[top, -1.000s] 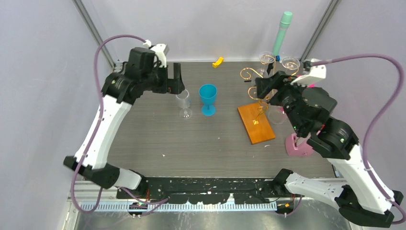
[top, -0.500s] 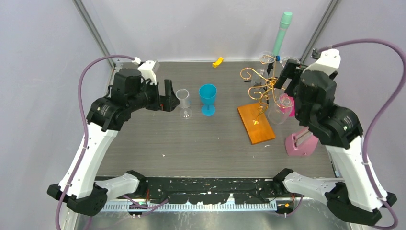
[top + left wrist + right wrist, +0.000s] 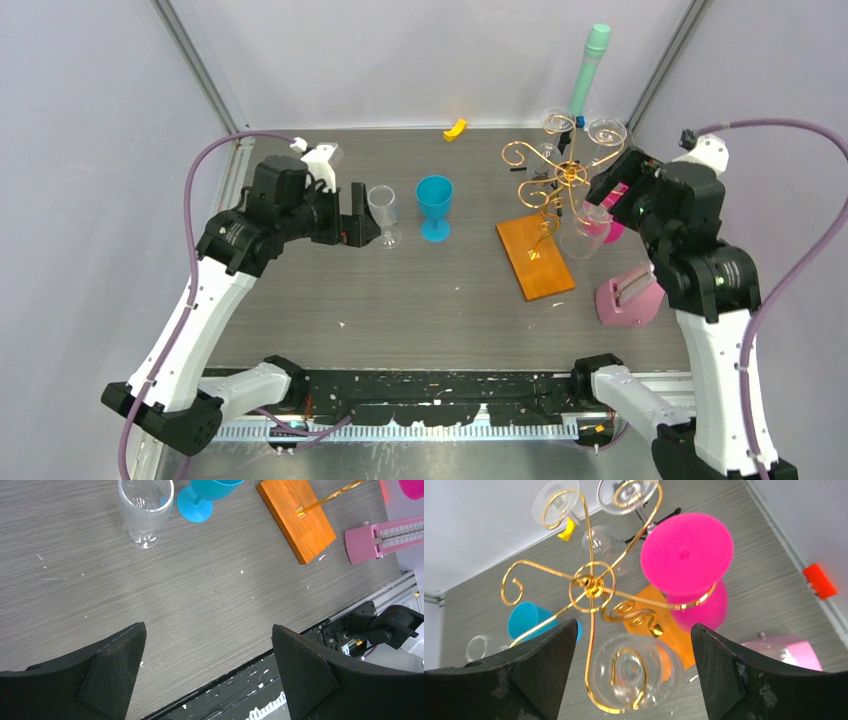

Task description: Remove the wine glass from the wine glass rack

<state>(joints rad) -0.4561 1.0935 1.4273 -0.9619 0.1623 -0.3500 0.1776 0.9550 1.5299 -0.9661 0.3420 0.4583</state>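
The wine glass rack (image 3: 556,185) is gold wire with curled arms on an orange-brown wooden base (image 3: 535,257). Three clear glasses (image 3: 578,238) and one pink glass (image 3: 602,216) hang upside down from it. My right gripper (image 3: 612,183) is open just right of the rack's top. In the right wrist view my right gripper (image 3: 634,626) looks down on the rack hub (image 3: 591,583), with a clear hanging glass (image 3: 636,672) between the fingers and the pink glass (image 3: 686,555) beside it. My left gripper (image 3: 358,228) is open and empty, left of a clear glass (image 3: 383,215) standing on the table.
A blue goblet (image 3: 434,207) stands right of the clear glass. A pink device (image 3: 628,298) lies right of the wooden base. A yellow piece (image 3: 456,128) and a teal tube (image 3: 590,65) are at the back. A red block (image 3: 819,580) lies by the right wall.
My right gripper has moved from over the rack's left side to its right side and come down. My left gripper has drawn back from the standing clear glass, toward the near side.
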